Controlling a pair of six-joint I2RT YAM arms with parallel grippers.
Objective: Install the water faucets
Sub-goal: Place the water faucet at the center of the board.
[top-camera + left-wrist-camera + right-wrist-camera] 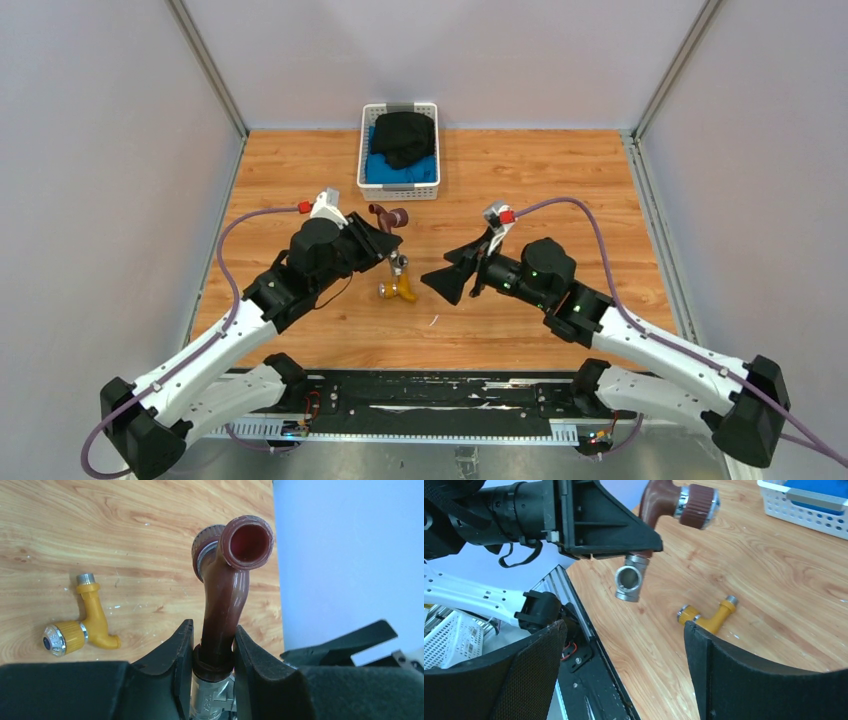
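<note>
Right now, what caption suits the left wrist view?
Left gripper shut on the reddish-brown faucet, open spout toward the camera; yellow faucet lying on the wooden table.

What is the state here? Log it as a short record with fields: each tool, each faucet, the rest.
left tool: shut on the dark reddish-brown metal faucet, held above the wooden table
right tool: open, empty, facing the left tool
brass-yellow metal faucet: lying loose on the table between the arms
silvery tee fitting: at the brown faucet's lower end
white plastic basket: far edge, black cloth over blue cloth
</note>
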